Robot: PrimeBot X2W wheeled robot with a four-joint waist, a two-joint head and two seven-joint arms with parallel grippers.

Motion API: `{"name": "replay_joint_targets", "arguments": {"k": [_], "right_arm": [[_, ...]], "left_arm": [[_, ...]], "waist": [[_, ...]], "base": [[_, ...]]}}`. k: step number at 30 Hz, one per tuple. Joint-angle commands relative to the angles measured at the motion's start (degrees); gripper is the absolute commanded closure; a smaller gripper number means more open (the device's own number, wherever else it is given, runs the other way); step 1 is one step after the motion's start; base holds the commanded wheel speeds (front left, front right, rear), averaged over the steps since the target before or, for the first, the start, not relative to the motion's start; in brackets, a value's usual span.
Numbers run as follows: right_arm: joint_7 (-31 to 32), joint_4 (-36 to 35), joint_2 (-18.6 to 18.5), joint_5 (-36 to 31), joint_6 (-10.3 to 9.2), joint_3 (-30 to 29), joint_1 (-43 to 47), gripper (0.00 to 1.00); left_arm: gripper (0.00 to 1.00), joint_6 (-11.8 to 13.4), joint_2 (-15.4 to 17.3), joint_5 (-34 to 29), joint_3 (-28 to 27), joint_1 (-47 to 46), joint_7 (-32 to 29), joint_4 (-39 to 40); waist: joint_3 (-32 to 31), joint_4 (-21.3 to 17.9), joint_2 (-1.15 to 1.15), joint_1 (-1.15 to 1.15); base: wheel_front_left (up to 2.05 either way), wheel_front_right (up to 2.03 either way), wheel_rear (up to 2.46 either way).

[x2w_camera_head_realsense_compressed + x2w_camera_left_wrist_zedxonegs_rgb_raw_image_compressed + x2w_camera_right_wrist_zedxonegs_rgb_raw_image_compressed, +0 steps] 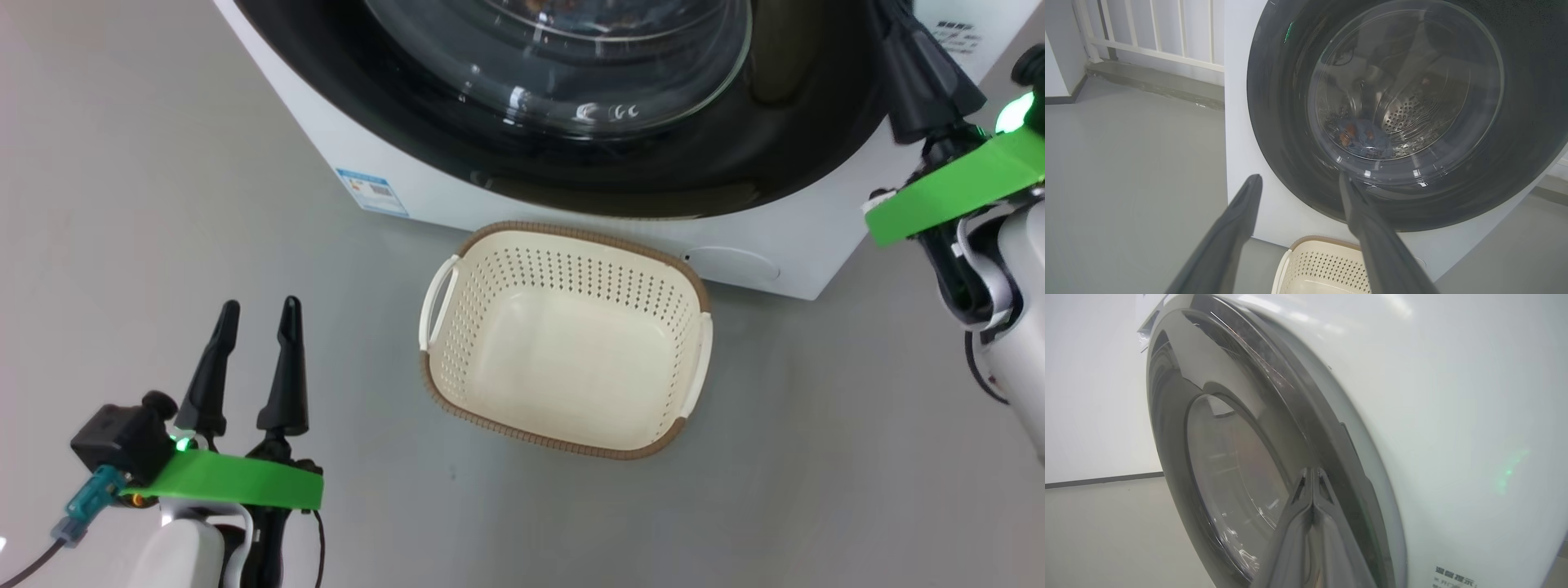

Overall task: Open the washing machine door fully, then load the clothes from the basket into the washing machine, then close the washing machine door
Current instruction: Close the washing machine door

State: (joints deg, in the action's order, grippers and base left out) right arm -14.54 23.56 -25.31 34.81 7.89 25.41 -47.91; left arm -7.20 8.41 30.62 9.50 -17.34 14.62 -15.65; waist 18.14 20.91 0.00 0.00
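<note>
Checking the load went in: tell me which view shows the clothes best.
Left wrist view: the clothes lie low in the drum, seen straight through the washing machine door. Head view catches the window's glare-streaked lower bulge; right wrist view sees the glass edge-on and hazy.

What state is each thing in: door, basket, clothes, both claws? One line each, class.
Washing machine door: closed, flush with the washing machine.
Basket: empty, upright on the floor.
Clothes: inside the machine, seen through the door glass.
Left claw: open, holding nothing.
Right claw: shut, tips at the door's rim.
</note>
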Motion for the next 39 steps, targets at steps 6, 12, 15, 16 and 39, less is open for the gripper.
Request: {"name": "replay_joint_targets", "arguments": {"k": [6,12,15,16,39], "right_arm": [[-0.46,-3.79,0.93,0.47,-0.41,0.91,5.22,0.0],[-0.46,-6.45,1.63,0.34,-0.41,0.99,8.73,0.0],[-0.46,-8.17,2.16,0.12,-0.41,0.54,11.92,0.0],[-0.46,-8.53,2.28,-0.02,-0.41,0.26,12.75,0.0],[-0.46,-11.36,4.64,-2.83,-0.41,-7.63,30.01,0.0]], "left_arm": [[0.0,-0.29,2.49,0.52,-2.0,1.11,0.38,0.37],[0.0,-0.29,3.48,0.53,-1.94,1.88,0.38,0.03],[0.0,-0.29,4.02,0.52,-2.0,2.74,0.38,-0.08],[0.0,-0.29,4.12,0.53,-2.12,3.0,0.38,-0.07],[0.0,-0.29,5.05,1.05,-3.69,8.16,0.38,1.82]], "waist": [[-4.79,-3.11,0.0,0.0],[-8.14,-6.87,0.0,0.0],[-10.33,-9.66,0.0,0.0],[-10.81,-10.37,0.0,0.0],[-16.72,-23.27,0.0,0.0]], "base": [[0.0,0.0,0.0],[0.0,0.0,0.0],[0.0,0.0,0.0],[0.0,0.0,0.0],[0.0,0.0,0.0]]}}
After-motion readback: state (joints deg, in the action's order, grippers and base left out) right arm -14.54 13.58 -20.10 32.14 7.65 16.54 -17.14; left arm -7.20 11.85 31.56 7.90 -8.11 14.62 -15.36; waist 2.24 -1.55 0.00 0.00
